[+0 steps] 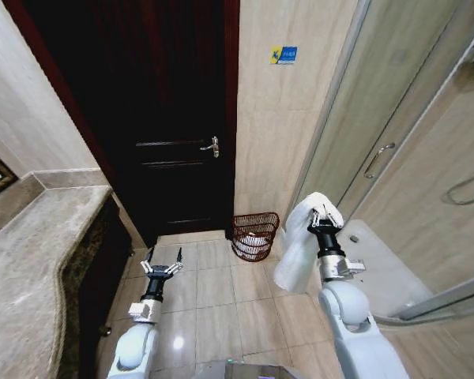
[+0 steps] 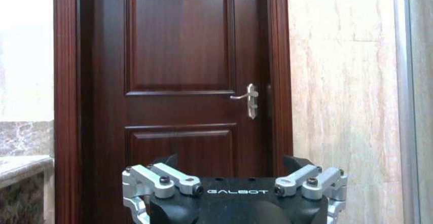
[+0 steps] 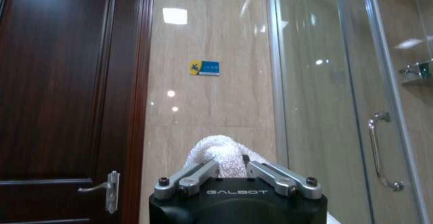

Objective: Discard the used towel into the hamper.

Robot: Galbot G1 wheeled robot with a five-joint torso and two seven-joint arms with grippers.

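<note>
Ahead of me stands a dark wooden door with a silver lever handle. A blue sticker marks the beige tiled wall, glass shower doors rise rightward, a marble tabletop lies leftward.

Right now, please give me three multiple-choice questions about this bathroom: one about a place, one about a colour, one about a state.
1. Where does the hamper stand?
A. on the floor beside the door
B. on the counter
C. inside the shower

2. What colour is the towel?
A. blue
B. white
C. black

3. How is the left gripper?
A. shut on the towel
B. shut on the door handle
C. open, holding nothing

Answers:
1 A: it sits on the tiles by the wall, right of the door.
2 B: white cloth hangs from the right gripper.
3 C: its fingers are spread.
</note>
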